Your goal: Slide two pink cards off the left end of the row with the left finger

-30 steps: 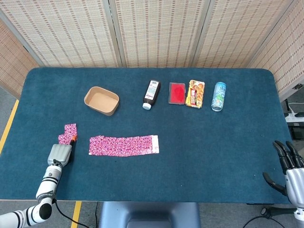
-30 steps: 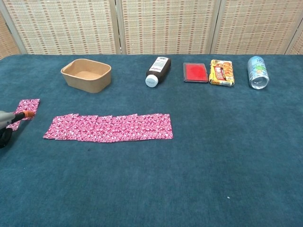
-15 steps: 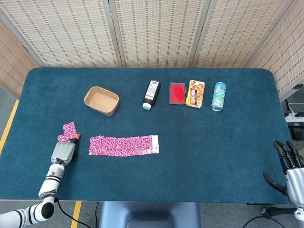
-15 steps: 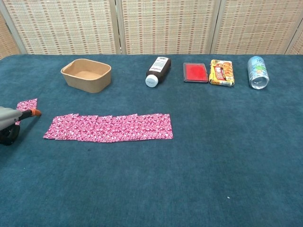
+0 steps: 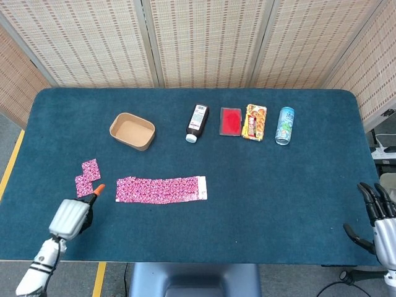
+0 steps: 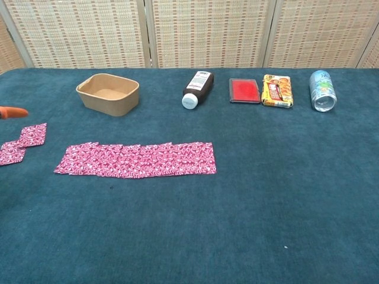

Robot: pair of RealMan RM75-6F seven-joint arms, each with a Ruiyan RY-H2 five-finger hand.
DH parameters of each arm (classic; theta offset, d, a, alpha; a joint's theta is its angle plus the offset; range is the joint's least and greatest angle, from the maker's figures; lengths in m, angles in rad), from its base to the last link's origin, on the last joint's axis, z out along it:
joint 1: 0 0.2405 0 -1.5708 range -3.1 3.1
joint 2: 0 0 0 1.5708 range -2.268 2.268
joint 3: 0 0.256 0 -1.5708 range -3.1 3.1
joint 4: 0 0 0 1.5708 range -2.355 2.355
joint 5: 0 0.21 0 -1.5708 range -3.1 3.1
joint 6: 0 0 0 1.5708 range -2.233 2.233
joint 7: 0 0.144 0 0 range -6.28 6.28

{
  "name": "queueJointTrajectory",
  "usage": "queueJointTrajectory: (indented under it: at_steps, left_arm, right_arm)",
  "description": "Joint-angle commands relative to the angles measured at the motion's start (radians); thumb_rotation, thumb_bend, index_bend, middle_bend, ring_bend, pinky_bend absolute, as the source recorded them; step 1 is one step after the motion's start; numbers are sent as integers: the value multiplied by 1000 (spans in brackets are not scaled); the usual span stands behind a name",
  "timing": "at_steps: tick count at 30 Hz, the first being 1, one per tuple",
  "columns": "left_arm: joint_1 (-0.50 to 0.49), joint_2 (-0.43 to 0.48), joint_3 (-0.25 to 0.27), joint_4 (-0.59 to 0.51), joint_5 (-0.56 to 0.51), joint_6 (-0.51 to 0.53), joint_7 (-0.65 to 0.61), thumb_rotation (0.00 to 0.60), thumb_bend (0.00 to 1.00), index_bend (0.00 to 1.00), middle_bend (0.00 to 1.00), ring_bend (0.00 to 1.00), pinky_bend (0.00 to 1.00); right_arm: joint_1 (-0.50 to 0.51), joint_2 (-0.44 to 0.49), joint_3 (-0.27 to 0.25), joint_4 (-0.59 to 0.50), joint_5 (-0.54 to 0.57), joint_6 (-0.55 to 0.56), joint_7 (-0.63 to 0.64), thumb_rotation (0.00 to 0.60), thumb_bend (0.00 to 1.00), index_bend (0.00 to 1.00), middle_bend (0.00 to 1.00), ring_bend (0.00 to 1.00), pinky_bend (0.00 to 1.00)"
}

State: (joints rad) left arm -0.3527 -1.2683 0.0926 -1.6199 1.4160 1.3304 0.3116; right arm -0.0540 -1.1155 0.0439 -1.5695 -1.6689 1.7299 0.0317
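Two pink patterned cards [image 5: 87, 176] lie apart from the row, corner to corner, left of its left end; the chest view shows them at the table's left edge [image 6: 23, 143]. The row of pink cards [image 5: 161, 189] lies flat in the front left part of the table [image 6: 136, 160]. My left hand [image 5: 72, 216] is near the front edge, just below and clear of the two cards, with its fingers curled and one orange-tipped finger [image 5: 98, 188] pointing out. In the chest view only that fingertip [image 6: 12, 112] shows. My right hand [image 5: 378, 218] hangs off the table's right front corner, fingers spread, holding nothing.
Along the back stand a tan paper bowl [image 5: 132, 130], a dark bottle lying down [image 5: 197, 122], a red flat box [image 5: 231, 121], a snack packet [image 5: 254, 122] and a blue can [image 5: 284, 125]. The blue table cloth [image 5: 278, 198] runs to the right.
My left hand has drawn back toward the front edge and lifted off the two cards, which now lie fully uncovered. The right hand has not moved.
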Motion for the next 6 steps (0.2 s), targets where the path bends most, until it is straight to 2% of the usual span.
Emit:
queueJointTrajectory:
  at_steps: [1,3,4,6]
  left_arm:
    - [117,46,32,39,61,153,-111,600,691,2,479,565,674]
    - [127,55,20,42,65,170,-125,600,618,11,386,498,665]
    - [132,56,15,45,65,176,-129,600,613,11,377,491,662]
    - [139,56,9,54,70,179,-119,600,577,19,275,403,620]
  right_arm:
    - [1,-7,3,1,3,-1,-9,600,131,0,77,0,249]
    - [6,-14,3,2,7,-12,-23,600,131,0,78,0,249]
    - [8,-14,2,1,9,-21,-30,600,131,0,78,0,249]
    - [12,-11,-3,-5,9,-38,-42,600,130,0,78,0,250]
